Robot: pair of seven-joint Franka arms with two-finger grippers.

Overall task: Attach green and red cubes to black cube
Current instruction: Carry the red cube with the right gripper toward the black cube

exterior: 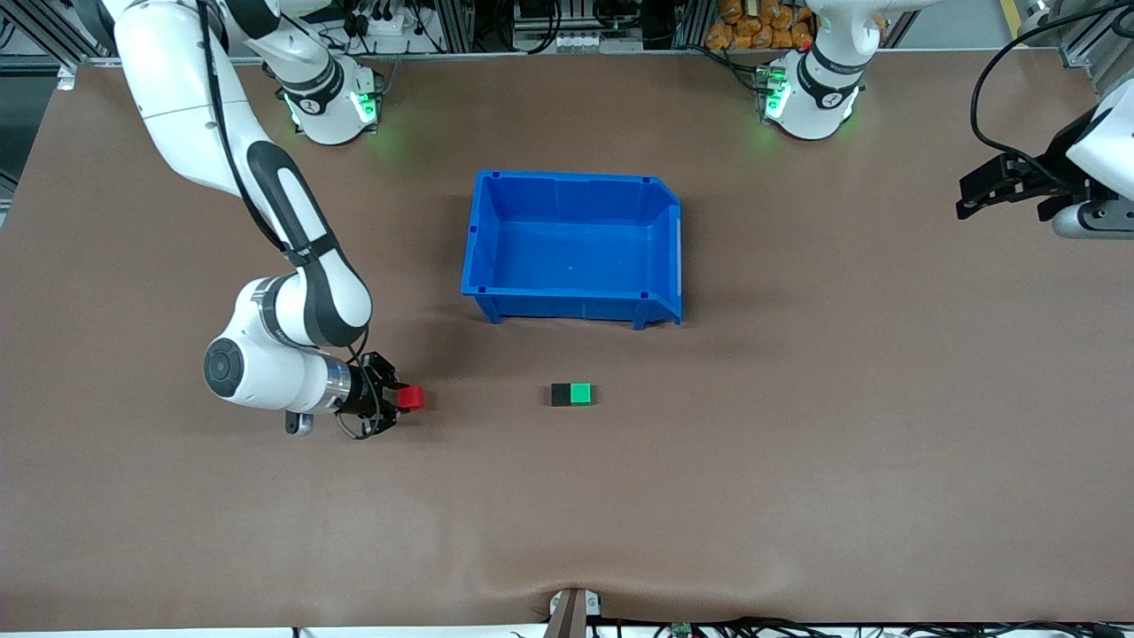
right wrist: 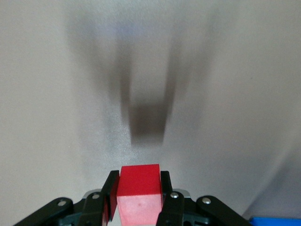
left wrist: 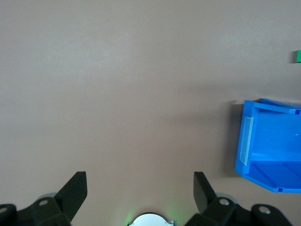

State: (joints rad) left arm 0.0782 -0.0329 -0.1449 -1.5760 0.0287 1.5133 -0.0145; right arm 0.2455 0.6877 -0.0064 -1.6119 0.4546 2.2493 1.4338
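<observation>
Now the right gripper [exterior: 396,400] is clenching the red cube [exterior: 410,398] above the table, while green cube [exterior: 580,393] is already touching black cube [exterior: 561,394]. Next it likely needs carrying to the black cube's free face; the left gripper [left wrist: 140,189] is waiting, fingers spread.

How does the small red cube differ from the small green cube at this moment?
The small bright red cube is clamped in the right gripper, above the brown table; the small bright green cube lies on that table, nearer the front camera than the blue plastic bin. The green cube sits against the small matte black cube; the red cube touches neither. Both look the same size. The left gripper waits open, aside.
</observation>
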